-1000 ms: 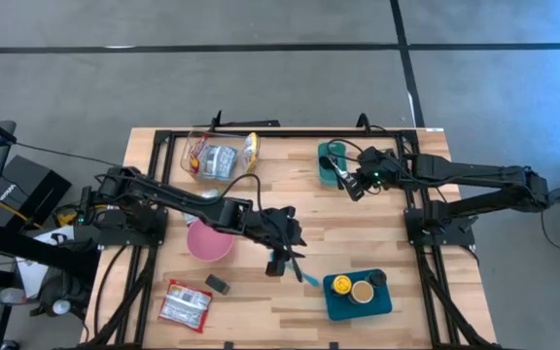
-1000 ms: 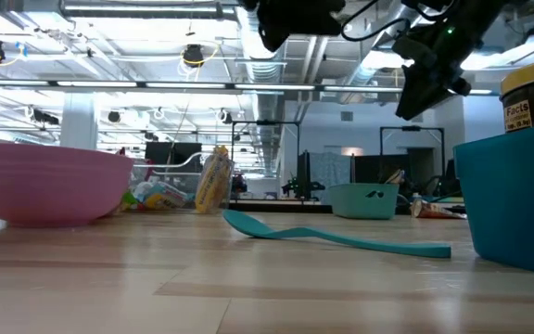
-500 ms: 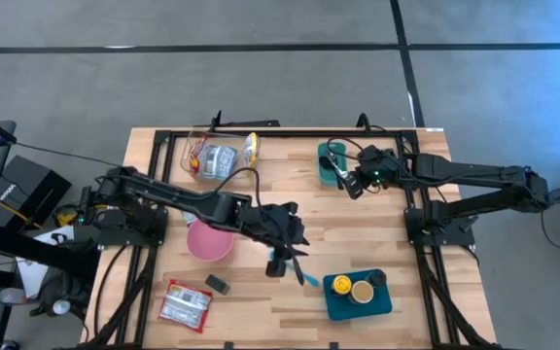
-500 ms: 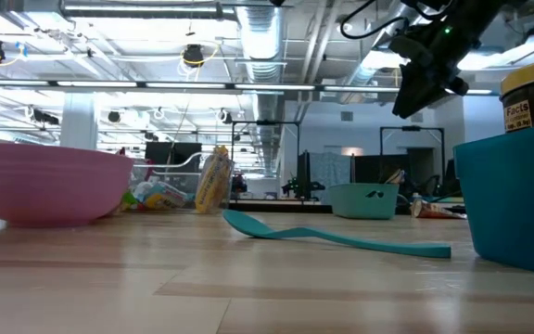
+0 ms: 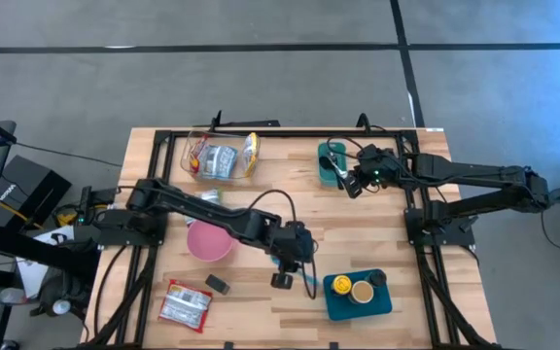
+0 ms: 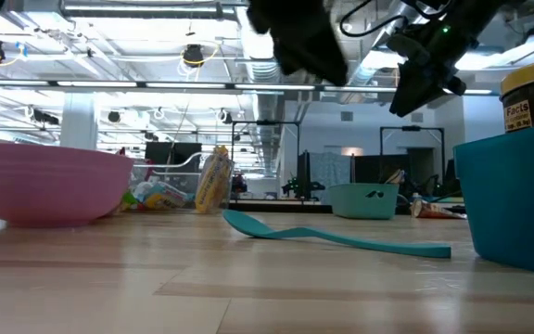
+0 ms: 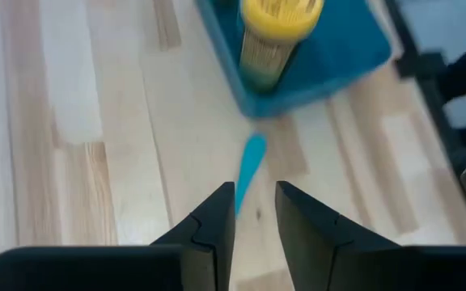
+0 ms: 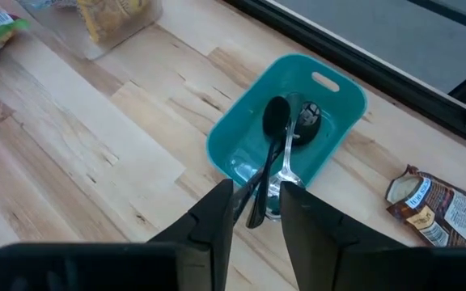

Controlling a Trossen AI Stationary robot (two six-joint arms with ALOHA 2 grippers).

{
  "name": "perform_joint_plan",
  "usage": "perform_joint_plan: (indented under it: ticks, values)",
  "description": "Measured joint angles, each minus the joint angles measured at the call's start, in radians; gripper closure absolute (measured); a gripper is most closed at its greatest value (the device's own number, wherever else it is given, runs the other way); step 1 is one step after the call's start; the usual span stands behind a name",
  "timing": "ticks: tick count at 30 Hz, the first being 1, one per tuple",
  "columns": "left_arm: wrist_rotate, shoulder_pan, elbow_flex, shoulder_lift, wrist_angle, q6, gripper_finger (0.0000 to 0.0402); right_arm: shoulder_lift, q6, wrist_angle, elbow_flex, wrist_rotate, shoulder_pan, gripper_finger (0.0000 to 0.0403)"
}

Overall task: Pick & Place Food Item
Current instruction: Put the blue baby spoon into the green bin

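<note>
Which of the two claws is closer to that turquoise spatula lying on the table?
The left gripper: it hangs right beside the spatula. The right gripper is far off, over the small teal bin.

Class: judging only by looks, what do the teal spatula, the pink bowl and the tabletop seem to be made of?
Teal spatula: probably silicone or soft plastic; matte, one even colour.
Pink bowl: likely plastic; smooth, opaque, faint sheen on its wall.
Tabletop: wood, seemingly butcher-block; pale jointed strips with visible grain, lightly sealed look.
</note>
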Motion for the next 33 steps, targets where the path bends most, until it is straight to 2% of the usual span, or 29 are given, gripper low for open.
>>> perform_joint_plan:
  ticks: [6,17,25,33]
  values:
    - [-0.003,0.001,0.001,0.050,-0.094,0.017,0.0332,0.000,0.000,0.003,0.000,0.000,0.000,0.0305]
    - [-0.009,0.001,0.001,0.148,-0.116,0.085,0.0339,0.000,0.000,0.010,0.000,0.000,0.001,0.0305]
    - [-0.009,0.010,-0.001,0.156,-0.114,0.150,0.0308,0.000,0.001,0.011,0.000,0.000,0.002,0.0305]
    - [-0.024,0.010,-0.003,0.167,-0.080,0.247,0.0247,0.000,0.002,0.011,0.000,0.000,0.002,0.0305]
